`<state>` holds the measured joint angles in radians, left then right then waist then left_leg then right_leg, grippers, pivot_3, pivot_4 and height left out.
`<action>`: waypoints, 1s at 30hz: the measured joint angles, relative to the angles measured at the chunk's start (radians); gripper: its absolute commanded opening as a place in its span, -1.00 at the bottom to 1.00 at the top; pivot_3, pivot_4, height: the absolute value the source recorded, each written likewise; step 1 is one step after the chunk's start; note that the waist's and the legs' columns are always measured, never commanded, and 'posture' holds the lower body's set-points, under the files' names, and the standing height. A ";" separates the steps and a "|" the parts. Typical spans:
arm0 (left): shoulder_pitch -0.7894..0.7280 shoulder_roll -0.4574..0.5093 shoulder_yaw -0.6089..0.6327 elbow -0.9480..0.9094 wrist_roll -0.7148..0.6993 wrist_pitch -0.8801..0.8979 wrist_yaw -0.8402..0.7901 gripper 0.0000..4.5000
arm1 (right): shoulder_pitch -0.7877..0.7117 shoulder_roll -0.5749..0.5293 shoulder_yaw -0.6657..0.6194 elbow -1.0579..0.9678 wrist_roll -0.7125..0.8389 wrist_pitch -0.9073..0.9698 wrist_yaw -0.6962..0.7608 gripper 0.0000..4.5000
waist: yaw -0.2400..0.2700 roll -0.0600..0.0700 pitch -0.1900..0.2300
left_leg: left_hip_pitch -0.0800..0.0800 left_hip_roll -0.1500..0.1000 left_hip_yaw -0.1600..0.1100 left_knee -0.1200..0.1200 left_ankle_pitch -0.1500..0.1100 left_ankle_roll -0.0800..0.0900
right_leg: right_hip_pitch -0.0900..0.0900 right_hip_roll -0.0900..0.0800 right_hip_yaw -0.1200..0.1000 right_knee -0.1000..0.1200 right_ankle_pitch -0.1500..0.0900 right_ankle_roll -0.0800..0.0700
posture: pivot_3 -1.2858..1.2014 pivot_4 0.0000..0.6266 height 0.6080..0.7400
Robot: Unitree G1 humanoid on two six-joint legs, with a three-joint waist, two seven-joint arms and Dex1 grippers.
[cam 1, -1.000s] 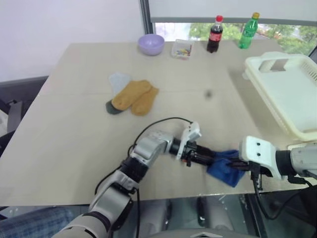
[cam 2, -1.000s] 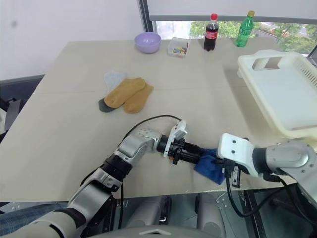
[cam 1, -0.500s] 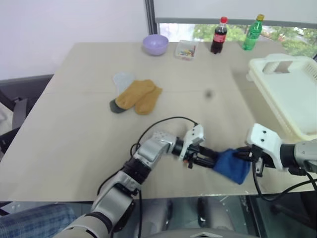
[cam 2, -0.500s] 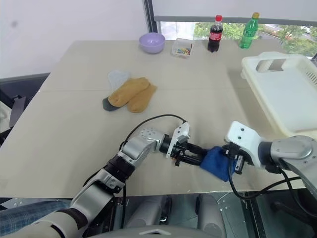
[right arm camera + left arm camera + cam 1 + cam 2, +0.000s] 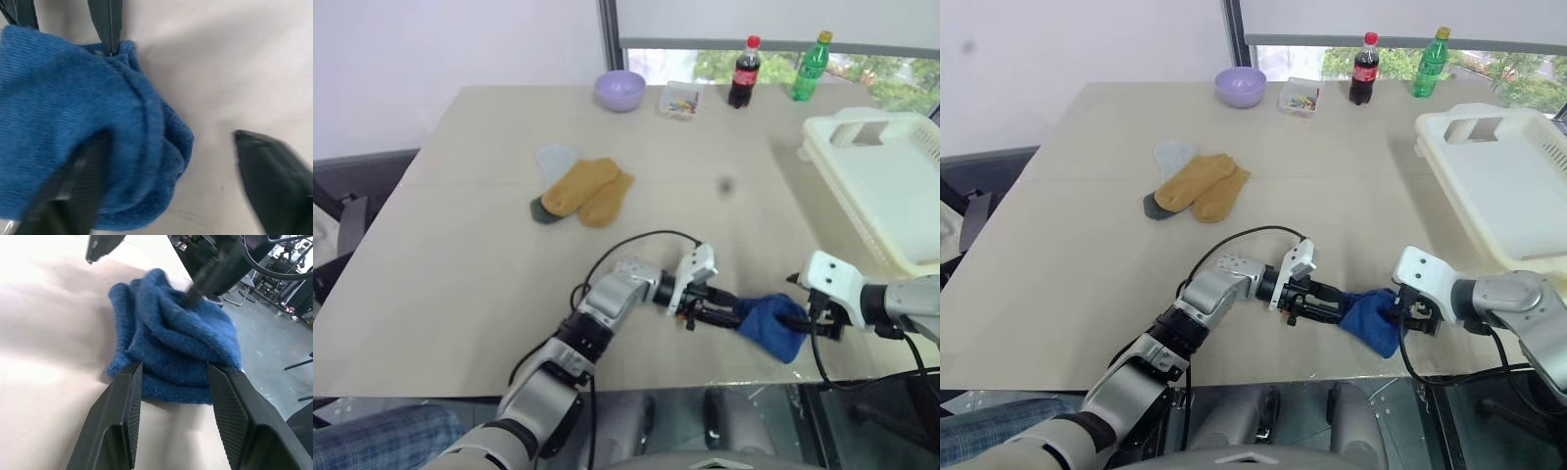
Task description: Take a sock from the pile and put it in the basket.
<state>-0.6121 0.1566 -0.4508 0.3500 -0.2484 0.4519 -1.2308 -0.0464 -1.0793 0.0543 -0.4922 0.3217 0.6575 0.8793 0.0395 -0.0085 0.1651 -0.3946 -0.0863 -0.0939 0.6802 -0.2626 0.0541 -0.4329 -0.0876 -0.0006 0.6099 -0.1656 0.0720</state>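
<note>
The royal-blue sock [image 5: 773,326] lies bunched near the tabletop's [image 5: 460,255] front edge, well apart from the pile [image 5: 578,189] — soft, light, best pinched at a thick fold. The left pincer [image 5: 722,311] grips its near end, half-closed. The right pincer [image 5: 1408,311] stands wide — one finger tucked into the folds, gripping nothing. The basket [image 5: 891,186] waits alongside.

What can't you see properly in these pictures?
- The sock's underside, in the head views: it lies bunched on the table.
- One finger of the right gripper, in the right wrist view: partly behind the sock.
- The basket's far side, in the head views: cut off by the picture's edge.
- The small tray's contents, in the head views: too small.
</note>
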 measured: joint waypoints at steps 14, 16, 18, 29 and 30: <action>0.011 -0.015 0.019 0.000 0.009 -0.003 0.026 0.00 | -0.114 0.105 0.037 0.188 0.199 0.177 0.205 -0.12 | 0.000 0.000 0.000 | 0.001 0.000 -0.002 0.003 0.000 0.000 | 0.002 0.000 -0.002 0.000 0.001 -0.001 | 0.03 -0.52 0.88; 0.013 -0.015 0.021 -0.001 0.009 -0.002 0.028 0.00 | -0.114 0.105 0.047 0.188 0.200 0.180 0.213 -0.52 | -0.001 0.001 0.000 | 0.001 0.000 -0.002 0.003 0.000 0.000 | 0.002 0.000 -0.001 0.000 0.001 -0.001 | 0.03 -0.52 0.88; 0.015 -0.015 0.023 -0.001 0.009 -0.003 0.029 0.00 | -0.114 0.105 0.048 0.188 0.198 0.176 0.221 -0.94 | -0.001 0.001 -0.001 | 0.001 0.000 -0.002 0.003 0.000 0.000 | 0.002 0.000 -0.001 0.000 0.000 0.002 | 0.03 -0.52 0.88; 0.020 -0.040 0.100 0.035 0.034 -0.153 0.149 0.00 | -0.105 0.117 0.044 0.187 0.195 0.157 0.215 -0.99 | -0.003 0.001 -0.001 | 0.000 0.001 -0.002 0.003 0.000 0.000 | 0.001 0.000 -0.001 0.000 0.001 0.002 | 0.03 -0.52 0.88; 0.021 -0.012 0.093 0.034 0.072 -0.245 0.157 0.00 | -0.102 0.117 0.044 0.187 0.193 0.147 0.210 -0.99 | -0.003 0.001 -0.001 | 0.000 0.002 -0.002 0.003 0.000 0.000 | 0.001 0.000 -0.001 0.000 0.002 -0.002 | 0.03 -0.52 0.88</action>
<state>-0.5913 0.1445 -0.3579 0.3844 -0.1760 0.2068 -1.0742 -0.1489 -0.9618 0.0986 -0.3054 0.5150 0.8043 1.0891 0.0360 -0.0077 0.1643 -0.3941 -0.0841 -0.0960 0.6830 -0.2627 0.0536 -0.4318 -0.0875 -0.0020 0.6101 -0.1631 0.0705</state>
